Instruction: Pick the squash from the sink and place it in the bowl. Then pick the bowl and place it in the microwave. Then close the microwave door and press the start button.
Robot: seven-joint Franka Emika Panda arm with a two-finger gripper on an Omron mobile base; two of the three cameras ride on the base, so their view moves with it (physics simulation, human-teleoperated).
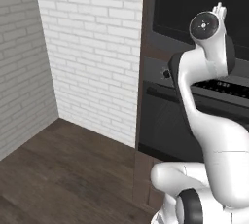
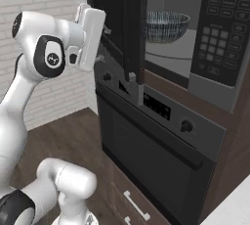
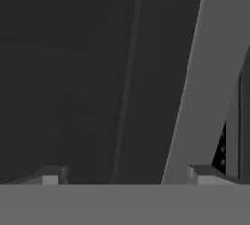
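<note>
Facing the gripper point(image 3: 122, 175), the microwave door point(image 3: 97, 72) looms close.

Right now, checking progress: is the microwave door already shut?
No: the microwave door stands open, with the bowl visible inside the microwave.

A white painted brick wall point(image 1: 92, 47) fills the upper left of the left base view and meets a second, shadowed brick wall point(image 1: 22, 57) in a corner at far left. Dark brown wood plank flooring point(image 1: 63, 174) spreads across the lower left. At right stands a tall dark brown wooden cabinet column point(image 1: 141, 96), housing a black built-in oven with a round knob point(image 2: 161, 155).
</note>
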